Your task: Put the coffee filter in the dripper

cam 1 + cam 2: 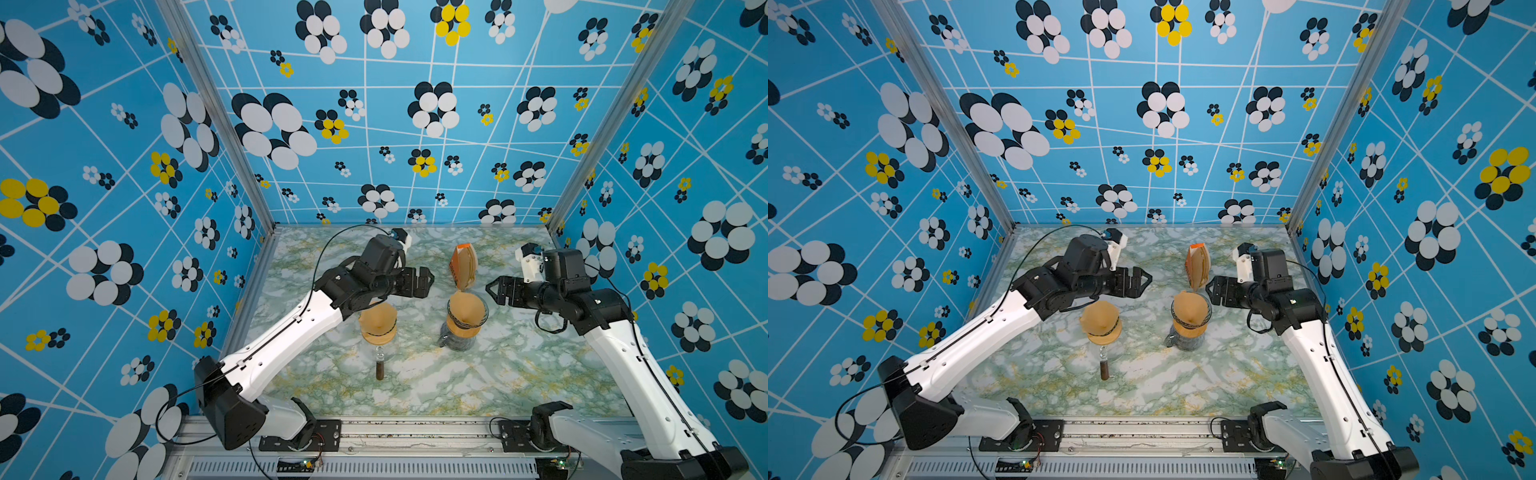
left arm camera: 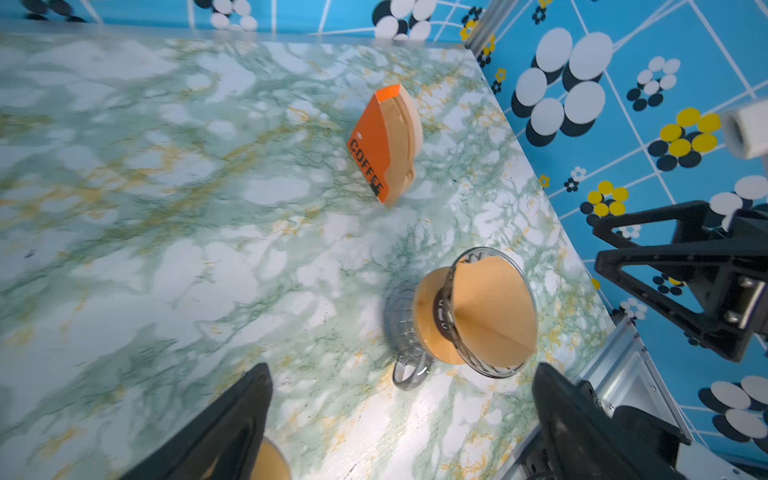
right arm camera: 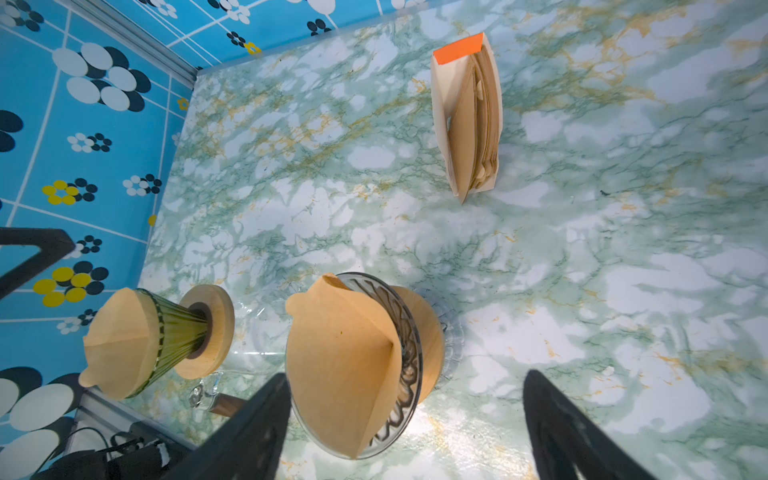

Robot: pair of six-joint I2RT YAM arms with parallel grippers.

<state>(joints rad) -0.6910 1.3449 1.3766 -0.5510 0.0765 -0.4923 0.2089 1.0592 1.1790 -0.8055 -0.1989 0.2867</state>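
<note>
— Where is the coffee filter (image 1: 464, 306)?
— It is opened out as a cone inside the clear glass dripper (image 3: 405, 357). The dripper stands on a glass jug (image 2: 397, 320) on the marbled table (image 1: 519, 374), right of middle.
— And the right gripper (image 1: 495, 291)?
— Just beside the dripper's rim on its right and slightly higher. Its jaws are spread wide, holding nothing and apart from the paper.
— The left gripper (image 1: 427, 282)?
— Also spread and empty. It is raised just behind a green ribbed dripper (image 3: 174, 328) that carries a second filter (image 3: 120, 340), and it points toward the clear one.
— What do the wrist cameras add?
— The right wrist view shows the filter's lip rising past the glass rim on one side. It also shows the open face of the filter pack (image 3: 469, 120), with its papers stacked inside. The left wrist view shows the pack's orange side printed COFFEE, and the jug's handle (image 2: 409, 376). In both top views the pack is only a thin upright shape behind the clear dripper.
</note>
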